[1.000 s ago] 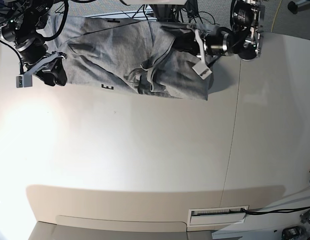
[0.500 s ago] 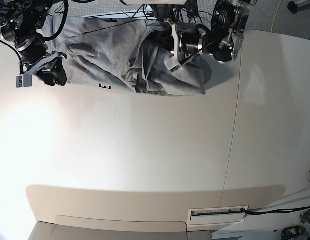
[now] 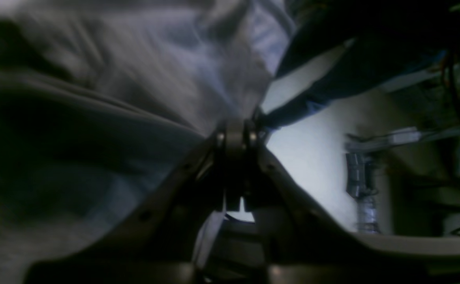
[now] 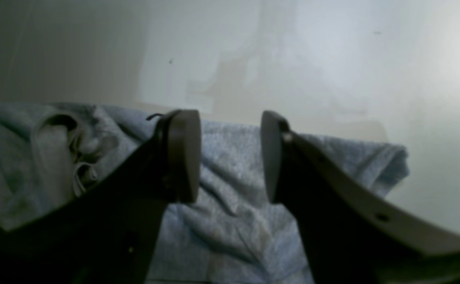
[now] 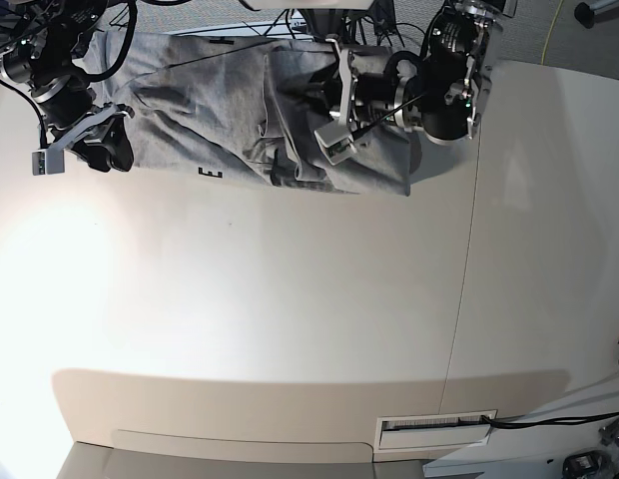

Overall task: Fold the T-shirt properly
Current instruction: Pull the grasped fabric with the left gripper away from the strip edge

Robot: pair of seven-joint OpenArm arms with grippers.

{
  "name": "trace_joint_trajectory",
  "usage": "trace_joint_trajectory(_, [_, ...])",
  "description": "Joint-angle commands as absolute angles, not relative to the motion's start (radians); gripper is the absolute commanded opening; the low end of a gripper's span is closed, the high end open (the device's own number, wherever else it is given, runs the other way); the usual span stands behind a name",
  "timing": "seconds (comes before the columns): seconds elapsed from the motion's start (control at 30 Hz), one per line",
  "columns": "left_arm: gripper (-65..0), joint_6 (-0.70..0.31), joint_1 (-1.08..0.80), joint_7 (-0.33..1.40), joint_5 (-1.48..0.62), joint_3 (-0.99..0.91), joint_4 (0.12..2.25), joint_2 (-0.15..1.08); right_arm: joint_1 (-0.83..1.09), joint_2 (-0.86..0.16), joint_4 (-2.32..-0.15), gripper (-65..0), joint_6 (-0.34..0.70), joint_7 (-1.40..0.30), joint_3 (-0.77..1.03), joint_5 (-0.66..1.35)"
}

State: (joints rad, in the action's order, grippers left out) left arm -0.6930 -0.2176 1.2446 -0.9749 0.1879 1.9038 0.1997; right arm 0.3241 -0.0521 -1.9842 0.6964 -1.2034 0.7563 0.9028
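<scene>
The grey T-shirt (image 5: 200,100) lies crumpled along the table's far edge, with a black letter (image 5: 212,174) showing at its front hem. My left gripper (image 5: 334,150) is over the shirt's right half, shut on a pinched fold of cloth. In the left wrist view its jaws (image 3: 235,134) meet on grey fabric (image 3: 135,79). My right gripper (image 5: 80,152) hangs at the shirt's left end, open. The right wrist view shows its fingers (image 4: 184,157) apart above the T-shirt (image 4: 233,228), holding nothing.
The white table (image 5: 290,299) spreads wide toward the front, with a seam (image 5: 467,259) running down its right side. A white slotted plate (image 5: 434,429) sits near the front edge. Cables and arm bases crowd the back edge behind the shirt.
My left gripper has swung inwards, dragging the shirt's right part over toward the middle. The right arm has stayed put.
</scene>
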Motion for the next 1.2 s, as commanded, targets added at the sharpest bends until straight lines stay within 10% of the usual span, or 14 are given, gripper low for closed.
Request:
trace_joint_trajectory(0.0, [-65.0, -0.698, -0.210, 1.219, -0.975, 0.187, 1.940, 0.197, 0.321, -0.064, -2.002, -39.6, 0.698, -1.176, 0.760, 0.923])
trace_joint_trajectory(0.33, [-65.0, -0.517, -0.209, 0.898, -0.376, 0.187, 1.946, 0.197, 0.318, -0.064, -2.002, -39.6, 0.698, -1.172, 0.760, 0.924])
trace_joint_trajectory(1.17, [-65.0, -0.471, -0.091, 0.837, -0.405, 0.237, 1.775, 0.099, 0.318, -0.064, -2.002, -39.6, 0.698, -1.171, 0.760, 0.924])
